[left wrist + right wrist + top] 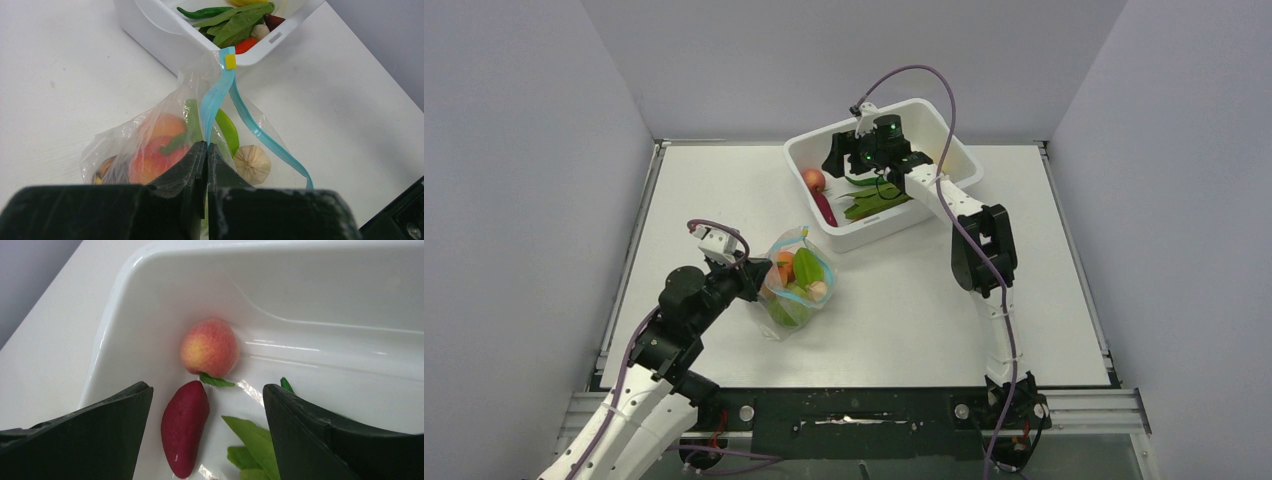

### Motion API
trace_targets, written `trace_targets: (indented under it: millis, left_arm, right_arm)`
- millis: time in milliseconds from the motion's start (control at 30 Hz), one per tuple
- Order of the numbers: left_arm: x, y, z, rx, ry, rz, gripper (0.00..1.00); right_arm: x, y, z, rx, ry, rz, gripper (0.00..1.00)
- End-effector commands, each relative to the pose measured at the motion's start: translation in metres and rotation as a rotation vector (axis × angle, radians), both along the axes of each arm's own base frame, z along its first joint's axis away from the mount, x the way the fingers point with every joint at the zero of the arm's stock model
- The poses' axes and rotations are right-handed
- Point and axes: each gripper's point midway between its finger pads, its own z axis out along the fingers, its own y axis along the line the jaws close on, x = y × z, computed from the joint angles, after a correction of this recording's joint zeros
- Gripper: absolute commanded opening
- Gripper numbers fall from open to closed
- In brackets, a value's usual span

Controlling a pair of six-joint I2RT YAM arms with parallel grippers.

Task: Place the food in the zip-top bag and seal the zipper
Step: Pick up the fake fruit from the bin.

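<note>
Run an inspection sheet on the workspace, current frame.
Surface: white table, no spills seen.
Job's things: zip-top bag open, holding bagged peach, green piece, garlic bulb; zipper unsealed. Tub peach, dark red fruit and green leaves lie in the white tub.
Clutter: nothing seen beyond the tub.
Claws: left claw shut on the bag's rim; right claw open above the tub peach and red fruit.
Cables: purple cables loop over both arms, away from the food.
Surroundings: grey walls.
</note>
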Motion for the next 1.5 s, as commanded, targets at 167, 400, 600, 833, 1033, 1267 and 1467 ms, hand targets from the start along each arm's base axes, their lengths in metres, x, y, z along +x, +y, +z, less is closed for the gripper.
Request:
trace_targets:
  millis: [167, 400, 600, 833, 1033, 1267, 1467]
  left_arm:
    - [0.004, -0.005, 0.019, -0.029, -0.063, -0.014, 0.0]
    - [0.005, -0.006, 0.017, -0.028, -0.06, -0.015, 0.0]
    - [0.005, -0.006, 0.015, -0.02, -0.049, -0.019, 0.0]
    - [0.005, -0.005, 0.015, -0.02, -0.052, -0.014, 0.0]
    - [0.005, -0.005, 0.014, -0.019, -0.051, -0.01, 0.0]
    - [0.006, -0.005, 0.013, -0.016, -0.049, -0.009, 0.0]
    - [0.006, -0.005, 0.012, -0.012, -0.045, -0.008, 0.0]
  right_arm:
    - [0.026, 0.024, 0.023, 0.15, -0.035, 0.019, 0.83]
    - [0.028, 0.031, 0.004, 0.171, 0.001, 0.036, 0.83]
    - [0.018, 0.046, -0.007, 0.25, 0.071, 0.081, 0.82]
    - [0.018, 0.055, -0.022, 0.267, 0.099, 0.087, 0.85]
    - [0.021, 0.051, -0.045, 0.232, 0.13, 0.05, 0.86]
    - [0.022, 0.054, -0.067, 0.206, 0.152, 0.038, 0.84]
    - [0.031, 0.055, -0.066, 0.216, 0.09, 0.032, 0.74]
